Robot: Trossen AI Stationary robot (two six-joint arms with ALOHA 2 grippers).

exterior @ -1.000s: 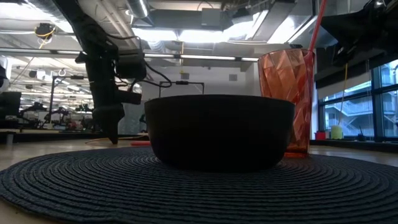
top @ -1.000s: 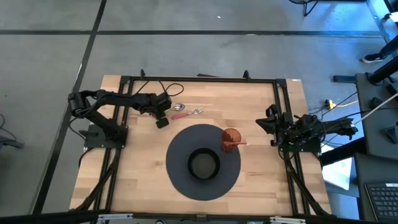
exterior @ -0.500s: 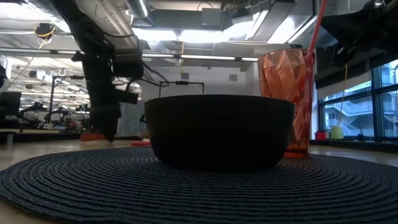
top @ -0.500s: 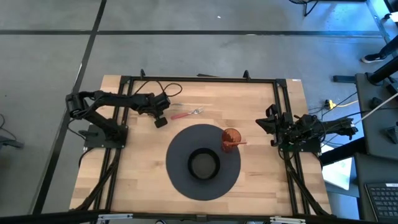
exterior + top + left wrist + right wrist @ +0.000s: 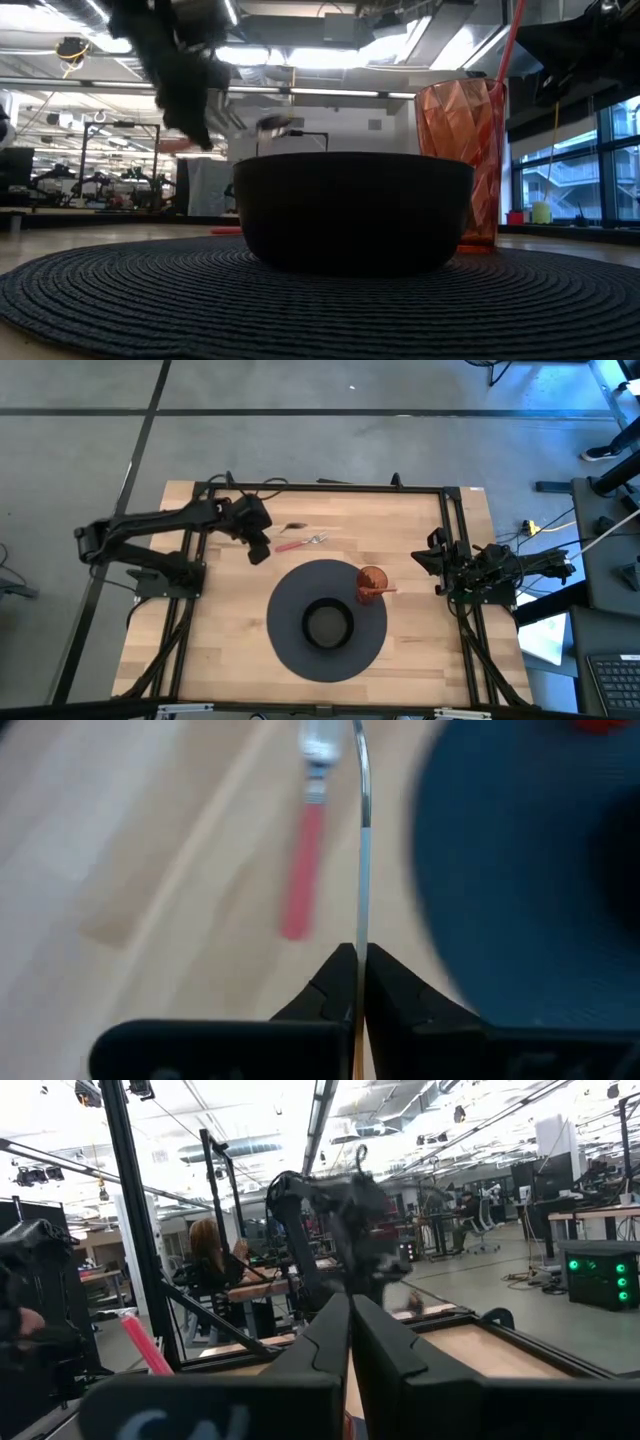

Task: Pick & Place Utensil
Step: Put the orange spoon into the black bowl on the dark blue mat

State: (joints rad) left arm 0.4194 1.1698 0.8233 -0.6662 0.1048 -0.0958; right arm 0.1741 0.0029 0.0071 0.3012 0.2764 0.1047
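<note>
My left gripper hangs above the table's far left part and is shut on a metal spoon. The spoon's bowl shows as a blur in the high view and, in the low view, as the spoon bowl above the bowl rim. A red-handled fork lies flat on the wood just beyond it, also seen as the fork under the spoon. My right gripper is shut and waits at the table's right edge. My left gripper pinches the spoon's thin shaft between its two fingers. The shaft shows edge-on and sticks out forward past the fingertips. The spoon is lifted clear of the table, with its bowl end away from the gripper.
A round dark woven placemat lies at the table's middle with a black bowl on it. An orange-red tumbler with a red straw stands at the mat's right edge. Bare wood stretches along the near and left sides.
My left gripper stood low at the spoon on the table, then rose, and the arm's elbow swung back to the left. The spoon has come up with it, lifted clear of the wood. The fork has stayed where it lay. The right arm has kept still.
</note>
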